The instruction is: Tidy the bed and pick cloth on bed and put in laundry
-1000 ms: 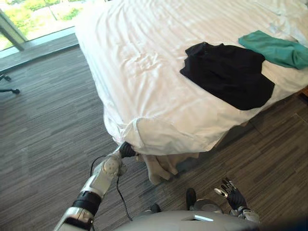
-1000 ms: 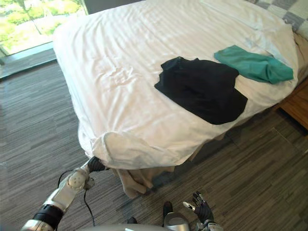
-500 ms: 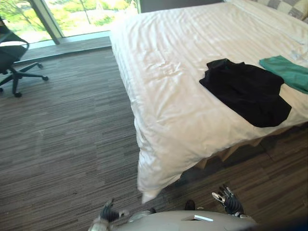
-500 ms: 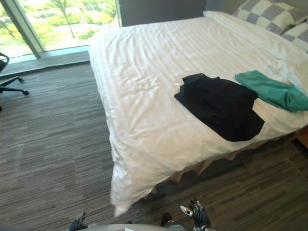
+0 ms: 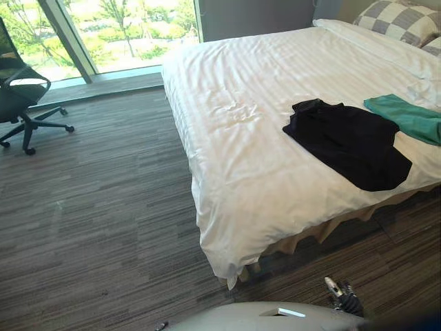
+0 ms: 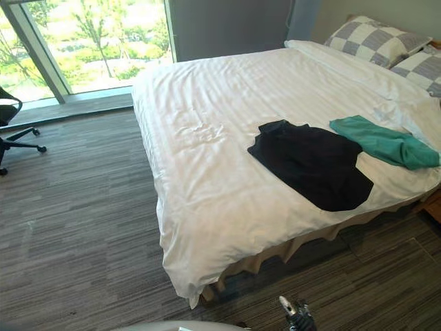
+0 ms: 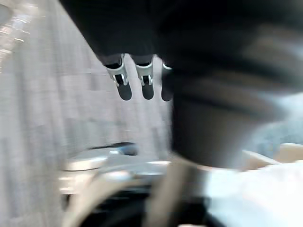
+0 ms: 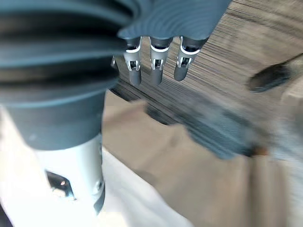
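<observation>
Released, the duvet corner [image 5: 220,248] hangs loose; the left robot hand [image 7: 146,85] has withdrawn, fingers slack and empty. On the bed [image 5: 241,76], centre right, the black cloth [image 5: 348,141] lies above the slack-fingered right robot hand [image 5: 342,298], which looks nearer.

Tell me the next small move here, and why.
Probably step closer to the bed and raise the right hand toward the black cloth. That cloth lies loose on the white cover near the closer edge, with the green cloth beside it. The right hand and the left hand both hang low, open and holding nothing.
</observation>
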`<state>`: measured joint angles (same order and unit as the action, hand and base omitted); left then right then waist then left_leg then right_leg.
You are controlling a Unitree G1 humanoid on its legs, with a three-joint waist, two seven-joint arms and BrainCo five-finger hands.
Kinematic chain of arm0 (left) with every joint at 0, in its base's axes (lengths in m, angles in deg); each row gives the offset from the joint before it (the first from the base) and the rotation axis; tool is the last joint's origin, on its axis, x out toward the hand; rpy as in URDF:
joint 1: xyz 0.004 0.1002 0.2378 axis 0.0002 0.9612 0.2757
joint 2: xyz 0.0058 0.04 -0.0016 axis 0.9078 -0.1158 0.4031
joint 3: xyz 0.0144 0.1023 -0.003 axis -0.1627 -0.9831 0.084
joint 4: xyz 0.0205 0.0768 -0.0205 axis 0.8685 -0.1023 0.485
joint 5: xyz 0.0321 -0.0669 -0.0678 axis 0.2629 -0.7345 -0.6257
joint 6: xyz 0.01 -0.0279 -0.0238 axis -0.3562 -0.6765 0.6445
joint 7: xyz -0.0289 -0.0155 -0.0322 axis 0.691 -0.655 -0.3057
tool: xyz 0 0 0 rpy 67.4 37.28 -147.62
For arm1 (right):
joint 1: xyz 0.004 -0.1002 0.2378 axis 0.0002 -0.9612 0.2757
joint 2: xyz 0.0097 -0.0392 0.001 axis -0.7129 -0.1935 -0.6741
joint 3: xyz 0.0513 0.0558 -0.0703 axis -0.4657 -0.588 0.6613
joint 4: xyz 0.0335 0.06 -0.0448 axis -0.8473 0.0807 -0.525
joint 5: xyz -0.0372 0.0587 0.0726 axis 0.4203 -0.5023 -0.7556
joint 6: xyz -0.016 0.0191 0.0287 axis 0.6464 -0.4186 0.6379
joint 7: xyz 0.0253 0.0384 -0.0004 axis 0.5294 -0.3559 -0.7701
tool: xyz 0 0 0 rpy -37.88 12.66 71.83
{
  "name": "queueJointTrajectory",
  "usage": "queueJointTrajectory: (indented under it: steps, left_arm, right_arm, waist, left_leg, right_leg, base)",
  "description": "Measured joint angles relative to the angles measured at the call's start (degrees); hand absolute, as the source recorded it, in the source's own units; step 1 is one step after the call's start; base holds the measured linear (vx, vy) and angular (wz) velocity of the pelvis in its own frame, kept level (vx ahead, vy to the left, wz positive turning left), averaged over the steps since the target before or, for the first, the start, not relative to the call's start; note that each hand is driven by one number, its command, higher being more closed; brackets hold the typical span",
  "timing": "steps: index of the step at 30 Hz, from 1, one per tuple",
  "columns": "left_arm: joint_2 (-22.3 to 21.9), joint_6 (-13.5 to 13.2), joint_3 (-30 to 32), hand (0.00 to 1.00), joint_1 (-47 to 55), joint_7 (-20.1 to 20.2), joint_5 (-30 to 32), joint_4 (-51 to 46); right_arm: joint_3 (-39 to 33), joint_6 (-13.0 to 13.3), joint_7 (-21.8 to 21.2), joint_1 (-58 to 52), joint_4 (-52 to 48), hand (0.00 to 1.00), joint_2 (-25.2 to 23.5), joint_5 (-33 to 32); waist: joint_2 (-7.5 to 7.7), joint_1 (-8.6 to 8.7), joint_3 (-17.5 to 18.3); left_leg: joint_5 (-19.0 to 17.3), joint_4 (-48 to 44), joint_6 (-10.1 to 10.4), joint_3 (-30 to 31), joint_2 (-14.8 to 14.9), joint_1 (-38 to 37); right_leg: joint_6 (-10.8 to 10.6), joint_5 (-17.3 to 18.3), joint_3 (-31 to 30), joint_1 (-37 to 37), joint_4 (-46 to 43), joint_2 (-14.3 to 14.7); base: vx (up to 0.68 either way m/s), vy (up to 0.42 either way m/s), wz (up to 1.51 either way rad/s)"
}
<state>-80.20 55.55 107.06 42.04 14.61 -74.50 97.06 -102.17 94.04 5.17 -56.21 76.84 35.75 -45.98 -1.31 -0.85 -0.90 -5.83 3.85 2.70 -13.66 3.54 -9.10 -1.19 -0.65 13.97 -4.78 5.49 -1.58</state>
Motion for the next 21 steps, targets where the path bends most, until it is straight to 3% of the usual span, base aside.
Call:
queueJointTrajectory:
  steps: [5, 9, 12, 16, 21]
  left_arm:
    - [1.83, -3.58, -3.8, 0.0, 1.1, 0.63, -5.8, -0.57]
    - [3.08, -5.1, -6.75, 0.0, 2.52, 0.48, -6.42, -2.67]
    - [3.35, -5.13, -7.65, 0.0, 3.04, 0.59, -8.12, -3.22]
    - [3.83, -5.22, -8.29, 0.0, 3.72, 1.0, -10.27, -3.33]
    - [3.87, -6.32, -8.34, 0.0, 3.34, 0.98, -10.82, -3.53]
  right_arm:
    - [-4.76, 5.56, -0.71, 4.31, -11.13, 1.0, 6.11, 1.37]
    - [-1.84, 7.96, -6.97, 9.5, -24.87, 1.0, 13.58, 3.38]
    - [1.79, 7.93, -11.71, 11.85, -29.48, 1.0, 15.96, 3.65]
    - [13.68, 7.83, -18.1, 16.9, -34.82, 1.0, 16.1, 7.41]
    - [27.97, 4.64, -20.94, 23.4, -35.51, 1.0, 16.14, 8.63]
  waist:
    - [1.32, -0.33, -0.97]
    - [2.13, -0.24, -1.49]
    - [2.24, -0.34, -1.52]
    - [2.28, -1.09, -1.78]
    - [2.17, -3.04, -3.17]
  left_leg:
    - [-0.05, 0.05, 0.08, 0.53, -0.11, 0.3]
    - [-0.03, -0.02, 0.05, 1.75, -0.44, 0.9]
    - [-0.01, -0.24, 0.01, 2.21, -0.59, 1.18]
    - [0.1, -1.15, -0.16, 4.03, -0.75, 2.06]
    - [0.32, -1.82, -0.48, 6.51, -0.96, 2.22]
  right_leg:
    - [-0.21, 0.22, 0.24, 0.18, -0.01, -0.08]
    - [-0.31, 0.36, 0.76, 0.39, 0.0, -0.31]
    - [-0.34, 0.39, 1.22, 0.55, -0.01, -0.53]
    - [-0.34, 0.4, 2.65, 0.38, -0.01, -0.75]
    - [-0.26, 0.6, 4.8, -0.85, -0.01, -0.99]
  base:
    - [0.03, -0.004, 0.05]
    - [-0.01, -0.009, 0.09]
    - [-0.01, -0.004, 0.13]
    - [-0.03, -0.011, 0.18]
    - [-0.05, -0.017, 0.24]
